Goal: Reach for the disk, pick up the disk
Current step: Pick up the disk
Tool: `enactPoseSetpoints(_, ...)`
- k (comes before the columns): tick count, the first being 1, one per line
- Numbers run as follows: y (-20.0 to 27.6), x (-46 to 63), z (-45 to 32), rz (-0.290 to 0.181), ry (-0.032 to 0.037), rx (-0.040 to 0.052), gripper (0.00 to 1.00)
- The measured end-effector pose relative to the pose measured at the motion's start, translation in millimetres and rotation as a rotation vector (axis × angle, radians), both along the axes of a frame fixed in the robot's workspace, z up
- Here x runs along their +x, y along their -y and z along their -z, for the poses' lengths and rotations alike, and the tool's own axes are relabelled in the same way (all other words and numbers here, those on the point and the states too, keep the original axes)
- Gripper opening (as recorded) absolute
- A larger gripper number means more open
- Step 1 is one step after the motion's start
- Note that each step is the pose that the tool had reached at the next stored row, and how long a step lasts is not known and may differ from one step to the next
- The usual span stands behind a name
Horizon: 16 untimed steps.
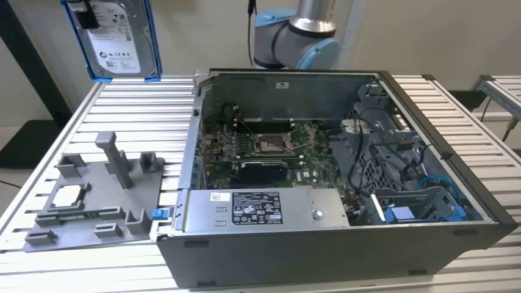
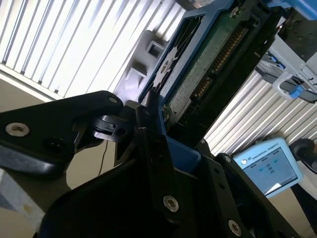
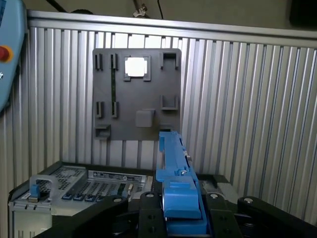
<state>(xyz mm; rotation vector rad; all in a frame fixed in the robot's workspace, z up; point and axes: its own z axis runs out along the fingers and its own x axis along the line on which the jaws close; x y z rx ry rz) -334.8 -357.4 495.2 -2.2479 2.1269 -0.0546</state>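
Gripping its blue bracket (image 3: 173, 163) edge, the black tool (image 3: 179, 199) holds the flat silver disk (image 1: 121, 43) upright above the ribbed counter (image 1: 134, 110), one finger pressing on its labelled face.

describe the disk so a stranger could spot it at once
From the open computer case on the slatted table, look past the grey fixture plate to the exterior view's upper left. The disk hangs there upright, clamped in the tool: silver with a white label and blue frame, and off the table, unlike the small square chip on the plate.
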Motion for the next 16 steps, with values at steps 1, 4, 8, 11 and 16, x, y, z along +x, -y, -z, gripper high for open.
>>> enactPoseSetpoints(1, 0.0, 1.8, 0.1, 0.0, 0.0001, 0.0001, 0.0)
enactPoseSetpoints(4, -0.1, 6.7, 0.0, 0.0, 0.0001, 0.0001, 0.0)
enactPoseSetpoints(8, -0.2, 12.9, 0.1, 0.0, 0.0001, 0.0001, 0.0)
enactPoseSetpoints(11, -0.2, 17.4, 0.1, 0.0, 0.0001, 0.0001, 0.0)
enactPoseSetpoints(16, -0.2, 23.8, 0.1, 0.0, 0.0001, 0.0001, 0.0)
